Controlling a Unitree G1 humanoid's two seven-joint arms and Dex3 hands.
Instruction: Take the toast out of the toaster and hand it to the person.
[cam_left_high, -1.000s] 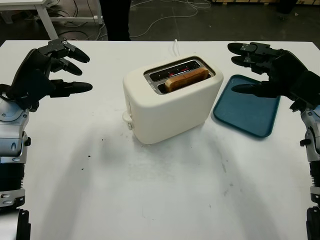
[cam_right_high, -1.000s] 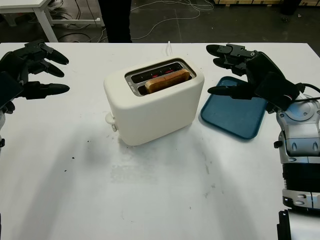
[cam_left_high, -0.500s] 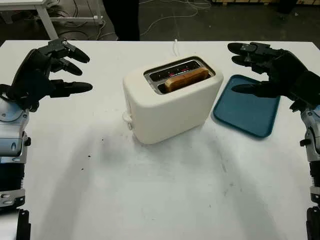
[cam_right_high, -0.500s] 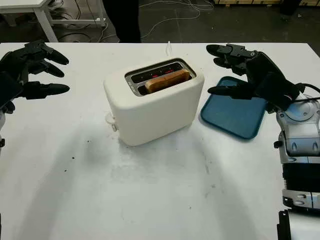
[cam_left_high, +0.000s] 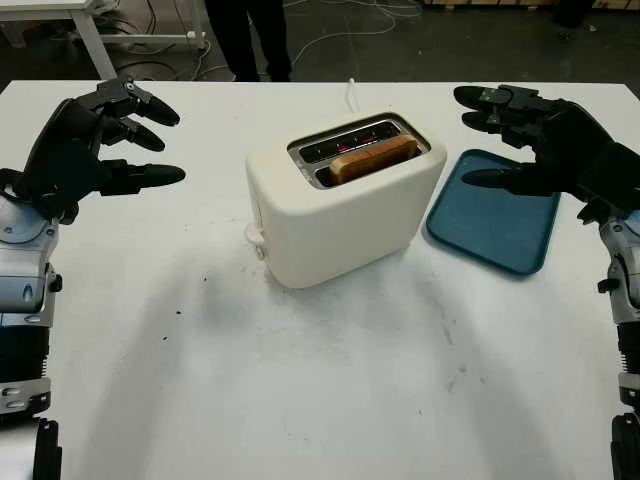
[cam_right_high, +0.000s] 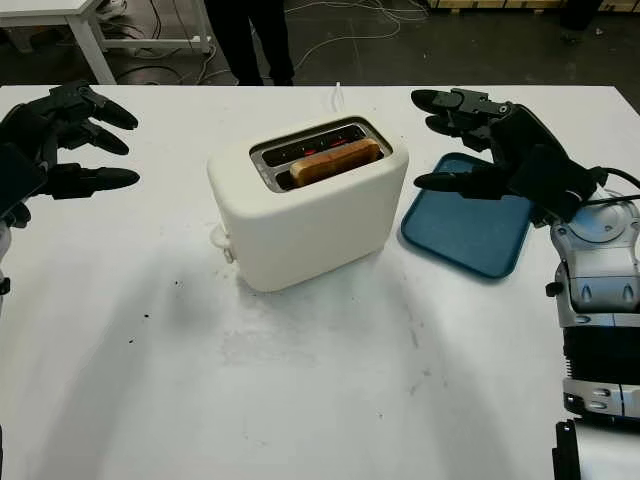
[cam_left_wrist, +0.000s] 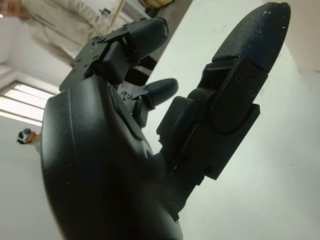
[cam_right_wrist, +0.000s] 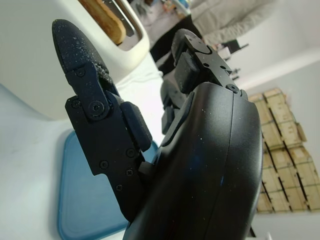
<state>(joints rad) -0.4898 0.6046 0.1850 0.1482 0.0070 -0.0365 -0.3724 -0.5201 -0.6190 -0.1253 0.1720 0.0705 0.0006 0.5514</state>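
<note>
Left eye view: toast (cam_left_high: 373, 157) was still sitting in the toaster (cam_left_high: 340, 200) when we looked.

We had the cream toaster mid-table (cam_left_high: 300, 400), a bit toward the far edge, with the slice poking out of its nearer slot. Our left hand (cam_left_high: 90, 145) hung released over the table's left edge, holding nothing. Our right hand (cam_left_high: 545, 150) hung released too, above the blue tray (cam_left_high: 495, 230) beside the toaster. A person's legs (cam_left_high: 245, 35) stood past the far edge.

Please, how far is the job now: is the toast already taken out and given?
Nothing is done yet: the toast sits in the toaster. Nothing is in hand: the left hand and right hand are open above the table. Grasping, lifting and handing it to the person remain.
</note>
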